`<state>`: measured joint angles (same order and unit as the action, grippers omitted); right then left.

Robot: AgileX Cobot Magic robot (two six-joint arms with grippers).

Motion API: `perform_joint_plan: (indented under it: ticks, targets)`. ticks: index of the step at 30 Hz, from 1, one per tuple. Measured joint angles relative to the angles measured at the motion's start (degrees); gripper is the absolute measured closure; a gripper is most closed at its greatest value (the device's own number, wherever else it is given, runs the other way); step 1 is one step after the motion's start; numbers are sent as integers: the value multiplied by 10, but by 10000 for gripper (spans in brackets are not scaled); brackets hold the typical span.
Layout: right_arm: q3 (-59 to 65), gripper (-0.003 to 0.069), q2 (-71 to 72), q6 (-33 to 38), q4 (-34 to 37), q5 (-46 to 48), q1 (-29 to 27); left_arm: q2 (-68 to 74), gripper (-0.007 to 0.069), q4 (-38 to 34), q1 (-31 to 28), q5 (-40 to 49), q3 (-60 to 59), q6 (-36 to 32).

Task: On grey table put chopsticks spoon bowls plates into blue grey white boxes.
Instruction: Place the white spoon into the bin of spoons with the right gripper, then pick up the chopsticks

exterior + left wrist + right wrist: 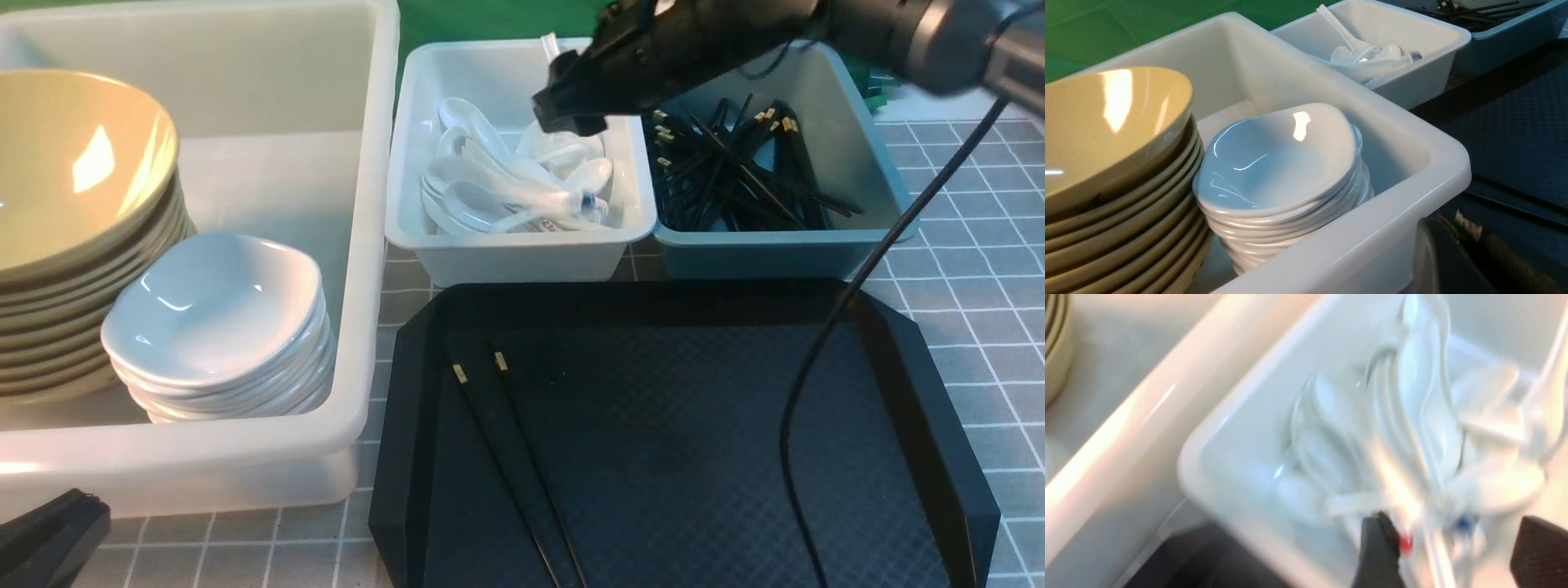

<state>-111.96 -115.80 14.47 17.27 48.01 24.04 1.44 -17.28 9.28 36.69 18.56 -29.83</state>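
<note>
Left tool (pixel 49 535): at the nearest edge, low on the left, just in front of the tub. Its jaws are together and nothing shows in them.
Tray (pixel 898 392): black and diamond-textured. It lies on the surface beside the tub, in front of the two small boxes.
Chopsticks (pixel 506 441): one pair lies side by side on the tray's left part, gold bands at the far ends.
Cable (pixel 816 367): black, it hangs from the right arm across the tray's right half.
Tub (pixel 359 245): large and white, on the left.
Bowls (pixel 73 180): an olive-yellow stack fills the tub's left side.
Plates (pixel 212 318): a white stack sits in the tub's near right part, tight against the bowls.
Grey box (pixel 506 257): pale, behind the tray, between the tub and the blue box.
Spoons (pixel 498 184): a white heap inside the grey box. One handle carries blue and red marks.
Blue box (pixel 784 249): just beside the grey box, on its right.
Stick pile (pixel 735 180): many black, gold-banded chopsticks lie crisscrossed inside the blue box.
Right tool (pixel 571 110): it hangs over the grey box's far right part, above the spoons. Its fingers (pixel 1378 547) stand wide apart. The wrist view is blurred, and nothing shows clamped between them.
Surface (pixel 980 245): grey with a white grid, it shows to the right of the boxes and tray.
</note>
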Motion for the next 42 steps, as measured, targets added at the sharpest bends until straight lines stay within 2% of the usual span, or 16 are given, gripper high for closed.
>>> perform_joint_plan:
  ticks: [4,7,8,9,11,14,16,20,23,25,29,31,34,39,42]
  targets:
    - [-6,221,47,-12,-7,96,-4,0,633,-29,0,0,0,3]
    - [23,267,96,-12,-28,131,-4,5,633,-93,0,3,1,6]
    - [62,319,139,-16,-58,137,-4,24,633,-152,0,17,9,0]
    - [68,319,144,-16,-58,137,-4,32,633,-168,0,23,11,-1]
    - [157,398,219,-27,-101,127,-4,85,633,-240,0,75,36,-14]
    - [279,482,311,-31,-120,100,-5,204,633,-321,0,175,77,-30]
    - [371,518,377,-29,-132,78,-5,296,633,-354,0,228,106,-45]
    - [486,544,453,-29,-157,62,-5,399,633,-367,1,247,144,-75]
    - [587,547,516,-58,-199,57,-5,477,633,-350,30,231,172,-71]
    - [610,547,530,-68,-212,55,-5,497,633,-340,48,227,178,-58]
    - [689,546,576,-116,-251,25,-5,592,633,-240,192,167,212,81]
    - [705,545,583,-121,-254,11,-5,624,633,-193,241,140,227,136]
    - [729,544,588,-135,-256,-27,-5,682,631,-87,331,95,272,273]
    - [735,540,588,-170,-257,-68,-5,775,593,51,383,88,346,461]
    - [735,537,589,-184,-257,-69,-5,826,517,101,387,103,394,531]
